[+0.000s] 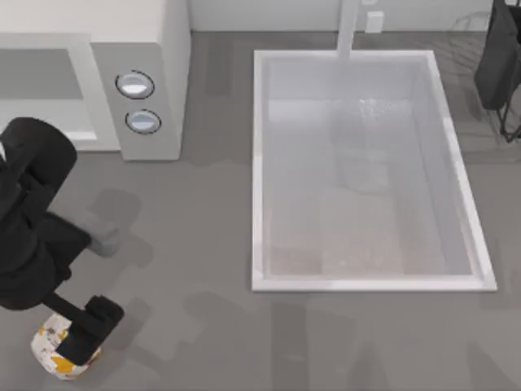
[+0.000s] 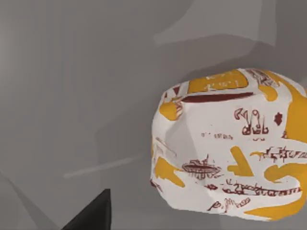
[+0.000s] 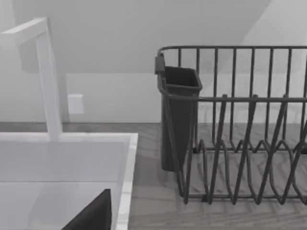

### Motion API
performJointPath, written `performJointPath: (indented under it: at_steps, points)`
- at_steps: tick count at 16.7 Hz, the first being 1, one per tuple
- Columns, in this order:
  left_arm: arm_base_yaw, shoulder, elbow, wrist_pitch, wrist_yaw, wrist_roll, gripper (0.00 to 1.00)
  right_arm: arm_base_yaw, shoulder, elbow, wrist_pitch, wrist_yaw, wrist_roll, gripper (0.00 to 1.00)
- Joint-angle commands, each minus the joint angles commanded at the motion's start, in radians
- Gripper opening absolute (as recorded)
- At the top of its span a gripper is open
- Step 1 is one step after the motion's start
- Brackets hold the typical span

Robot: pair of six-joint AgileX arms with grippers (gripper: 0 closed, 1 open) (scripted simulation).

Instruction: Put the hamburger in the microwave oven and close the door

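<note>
The hamburger (image 1: 55, 352), a round white bundle with orange and brown print, lies on the grey table near the front left corner. My left gripper (image 1: 88, 332) hangs open just over its right side, partly covering it. In the left wrist view the hamburger (image 2: 230, 153) looms close, off to one side of a dark fingertip (image 2: 93, 216). The microwave oven (image 1: 138, 49) stands at the back left, its grey cavity (image 1: 41, 77) exposed beside two round knobs (image 1: 135, 85). The door is hidden. My right gripper (image 1: 498, 57) is parked off to the right, well in front of the dish rack.
A big white sink basin (image 1: 260, 163) with a tap (image 1: 348, 28) takes up the table's middle and right. A dark wire dish rack (image 3: 240, 134) with a cutlery holder (image 3: 178, 115) stands at the back right, ahead of the right gripper. My left arm's bulk (image 1: 32, 220) stands between the microwave oven and the hamburger.
</note>
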Motion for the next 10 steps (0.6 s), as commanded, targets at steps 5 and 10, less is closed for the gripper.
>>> performJointPath:
  at_steps: [5,10]
  points:
    - [-0.003,0.061,-0.059,0.116,0.0,0.004,1.0,0.0,0.0,0.0,0.0,0.0,0.0,1.0]
    - [-0.003,0.175,-0.167,0.346,0.0,0.006,1.0,0.0,0.0,0.0,0.0,0.0,0.0,1.0]
